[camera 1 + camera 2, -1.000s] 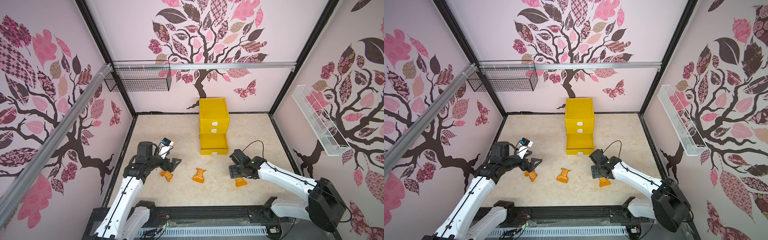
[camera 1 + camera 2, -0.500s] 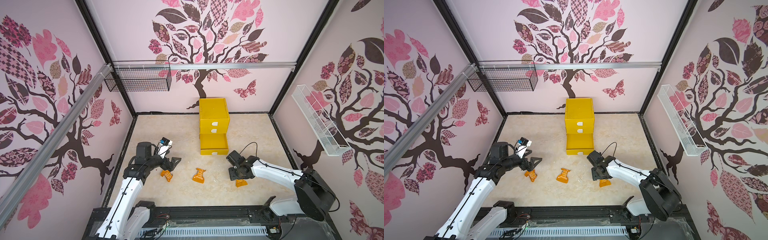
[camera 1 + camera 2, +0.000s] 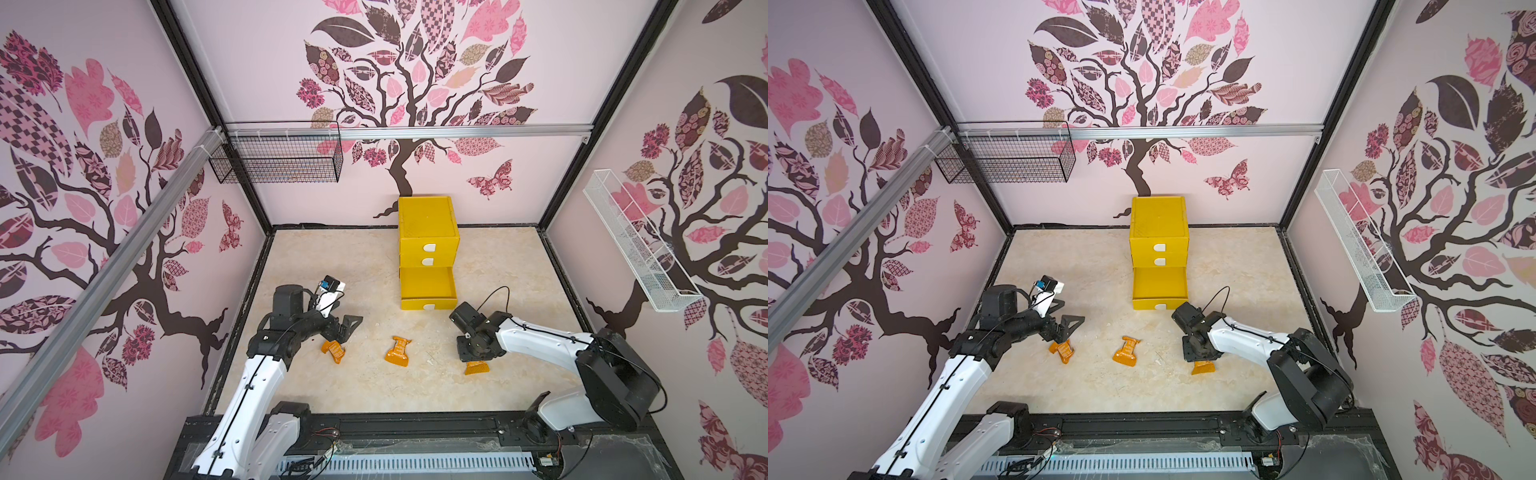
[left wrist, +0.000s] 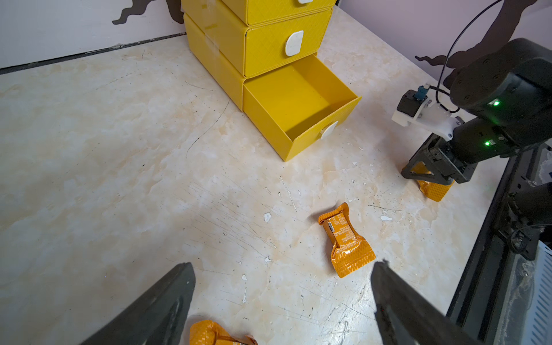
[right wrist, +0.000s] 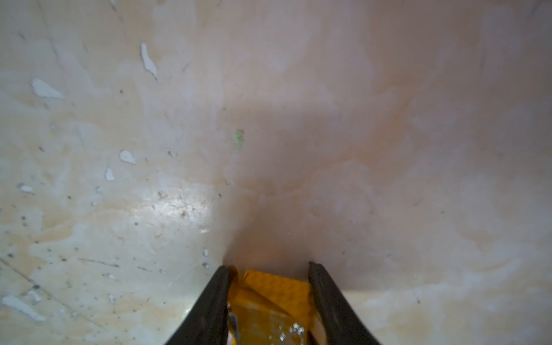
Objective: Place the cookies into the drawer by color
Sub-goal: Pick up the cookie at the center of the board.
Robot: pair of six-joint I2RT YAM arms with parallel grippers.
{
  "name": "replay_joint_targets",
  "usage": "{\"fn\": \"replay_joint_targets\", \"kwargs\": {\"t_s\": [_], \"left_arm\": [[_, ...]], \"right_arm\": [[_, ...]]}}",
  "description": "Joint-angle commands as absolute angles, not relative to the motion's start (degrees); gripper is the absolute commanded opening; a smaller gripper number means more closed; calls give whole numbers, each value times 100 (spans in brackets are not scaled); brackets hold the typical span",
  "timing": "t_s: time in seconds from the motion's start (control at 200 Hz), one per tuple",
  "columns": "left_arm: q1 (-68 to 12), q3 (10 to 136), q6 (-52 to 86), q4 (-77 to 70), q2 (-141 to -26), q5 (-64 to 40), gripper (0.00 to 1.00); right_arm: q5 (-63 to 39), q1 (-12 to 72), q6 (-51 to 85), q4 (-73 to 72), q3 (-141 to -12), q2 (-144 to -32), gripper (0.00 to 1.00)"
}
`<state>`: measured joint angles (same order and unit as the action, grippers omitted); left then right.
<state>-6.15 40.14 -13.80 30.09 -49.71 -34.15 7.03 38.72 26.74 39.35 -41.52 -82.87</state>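
Right hand (image 5: pixel 267 265) pinches orange cookie (image 5: pixel 268 298) mid-body on bench (image 5: pixel 388 149); light, crinkly, slippery foil, probably crushable. Left hand (image 4: pixel 283 263) wide open, empty.

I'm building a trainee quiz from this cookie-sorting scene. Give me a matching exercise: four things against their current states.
Things:
1 bottom yellow plastic drawer
2 left gripper
3 right gripper
4 middle orange foil packet

States:
A fingers flank another orange packet
B lies free, untouched
C pulled out, looks empty
D wide open, holding nothing

Pairs: 1-C, 2-D, 3-A, 4-B.
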Motion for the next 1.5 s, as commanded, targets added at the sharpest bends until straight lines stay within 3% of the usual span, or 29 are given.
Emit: {"fn": "replay_joint_targets", "kwargs": {"t_s": [0.0, 0.1, 0.235, 0.515, 0.89, 1.175, 1.495], "left_arm": [[-670, 3974, -1448, 2909, -4957, -3516, 97], [-686, 3988, -1470, 2968, -4979, -3499, 97], [-748, 3995, -1469, 2955, -4940, -3481, 97], [-826, 3991, -1508, 2985, -4909, -3459, 97], [-861, 4012, -1563, 3098, -4791, -3448, 97], [-915, 3975, -1559, 3063, -4733, -3456, 97], [-944, 3960, -1615, 3115, -4686, -3437, 97]], "right_arm": [[661, 3901, 2742, 3942, -4042, -8376, 34], [672, 3904, 2740, 4062, -4125, -8394, 26], [712, 3901, 2710, 4038, -4155, -8322, 24], [597, 3899, 2587, 4054, -4680, -8285, 25], [413, 3629, 2149, 4091, -6310, -8523, 27], [191, 3005, 1897, 3072, -6986, -8867, 27], [525, 2954, 1558, 2010, -7298, -9476, 30]]}}
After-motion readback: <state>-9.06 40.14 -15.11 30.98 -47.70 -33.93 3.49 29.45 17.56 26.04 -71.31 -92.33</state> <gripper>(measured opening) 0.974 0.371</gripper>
